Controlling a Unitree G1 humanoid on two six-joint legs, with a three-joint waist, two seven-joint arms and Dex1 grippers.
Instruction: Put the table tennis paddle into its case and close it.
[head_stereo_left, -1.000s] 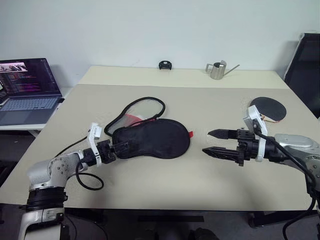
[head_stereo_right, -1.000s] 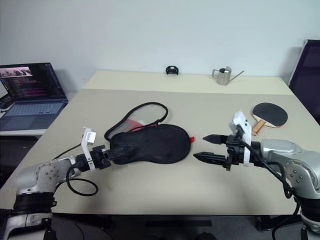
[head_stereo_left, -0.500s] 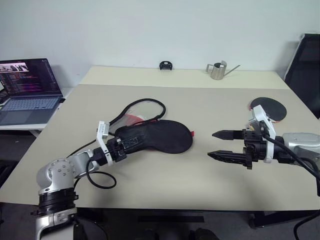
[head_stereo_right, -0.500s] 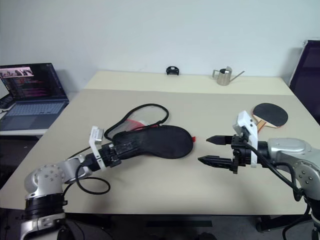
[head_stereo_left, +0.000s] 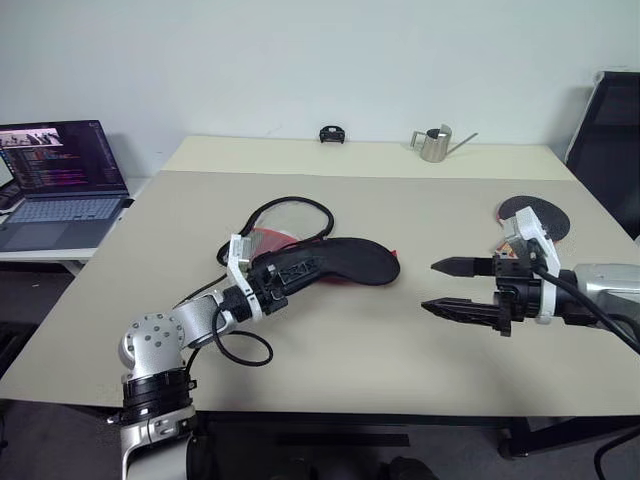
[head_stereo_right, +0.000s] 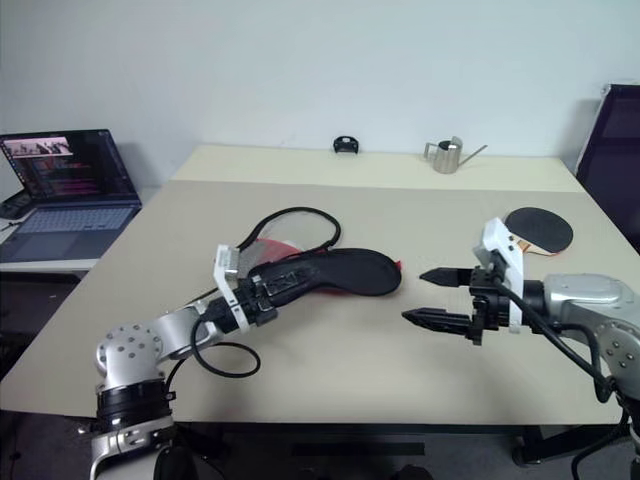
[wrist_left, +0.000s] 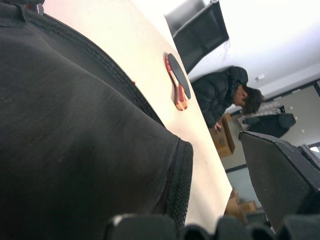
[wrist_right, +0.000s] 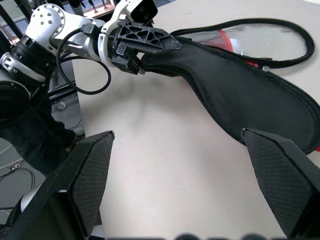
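One case (head_stereo_left: 340, 262) lies near the middle of the bench (head_stereo_left: 330, 340), with its clear flap (head_stereo_left: 285, 215) folded open behind it. The left gripper (head_stereo_left: 290, 272) is clamped on the near-left end of the case, lifting that end off the bench. One table tennis paddle (head_stereo_left: 535, 215) lies flat at the far right of the bench, well apart from the case. The right gripper (head_stereo_left: 455, 285) hovers above the bench with its jaws spread wide and nothing between them. One watering can (head_stereo_left: 437, 141) and one laptop (head_stereo_left: 55, 180) are present.
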